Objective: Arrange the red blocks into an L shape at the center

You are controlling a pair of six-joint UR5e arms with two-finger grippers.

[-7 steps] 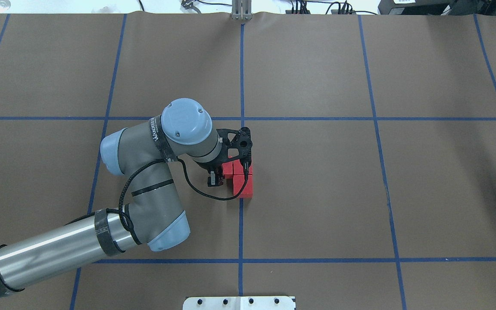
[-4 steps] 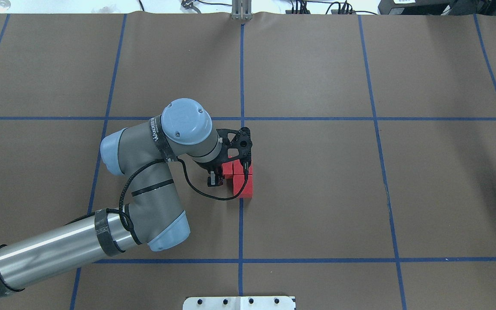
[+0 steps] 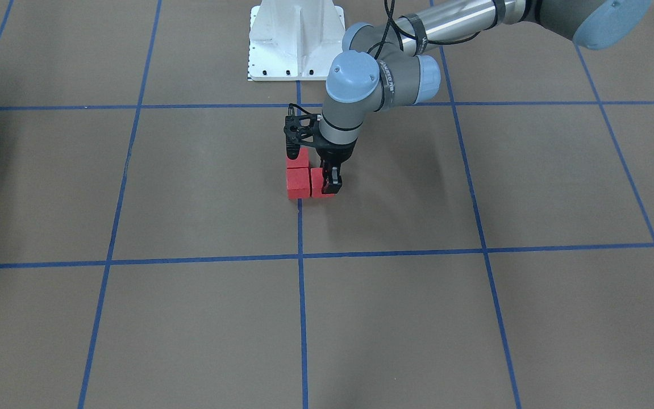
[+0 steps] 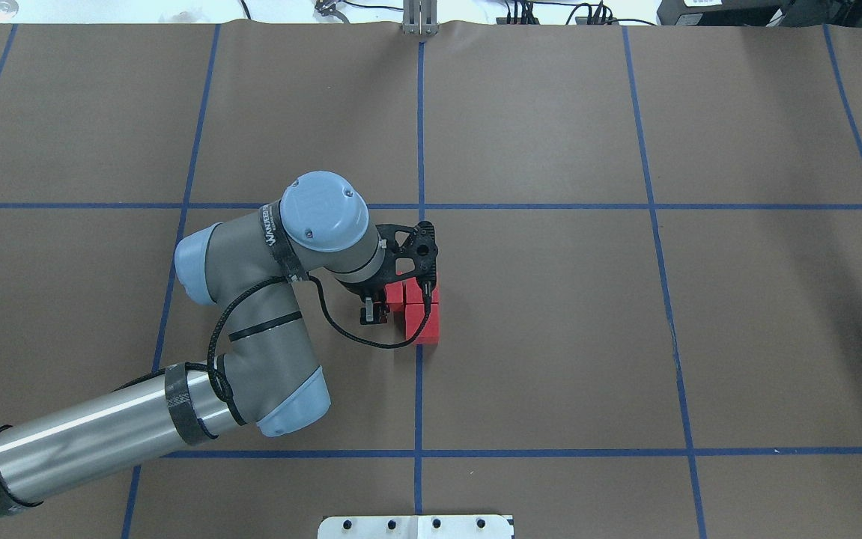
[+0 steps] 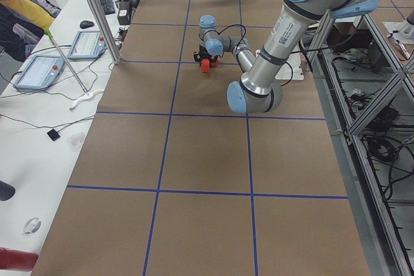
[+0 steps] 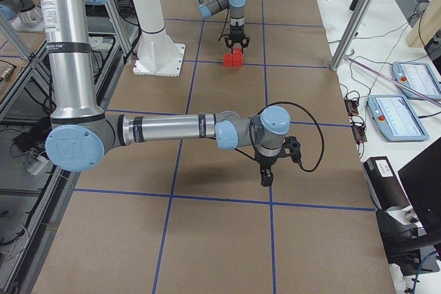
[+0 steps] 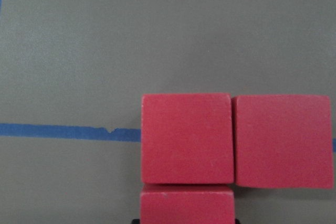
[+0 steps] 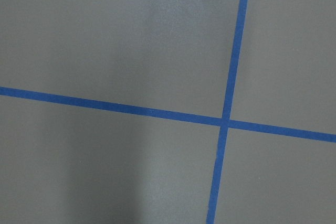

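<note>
Three red blocks (image 4: 419, 307) lie touching one another in an L on the brown tabletop (image 4: 550, 337), directly beneath the left pincer (image 3: 327, 178). That pincer points straight down, and its two fingers (image 3: 334, 180) straddle the end block (image 7: 186, 205) of one arm of the L, one finger on each free side. In the left wrist view the dark fingertips barely show at the bottom edge, and whether they clamp that block or merely flank it cannot be told. Just beyond the pincer, touching the straddled cube, is the corner block (image 7: 186, 137). The third block (image 7: 283, 140) touches the corner block on the side toward the robot's base, one step farther from the pincer. The corner block and the third block both cover the middle tape line (image 4: 419, 389), so the L rests at the center, while the end block lies just off that line on the pincer's own arm side. The right pincer (image 6: 266, 175) hangs low over the tabletop near a tape crossing (image 8: 224, 120), well apart from the blocks and from the left pincer. It shows large in the right side view, yet whether it is clenched or released cannot be told.
</note>
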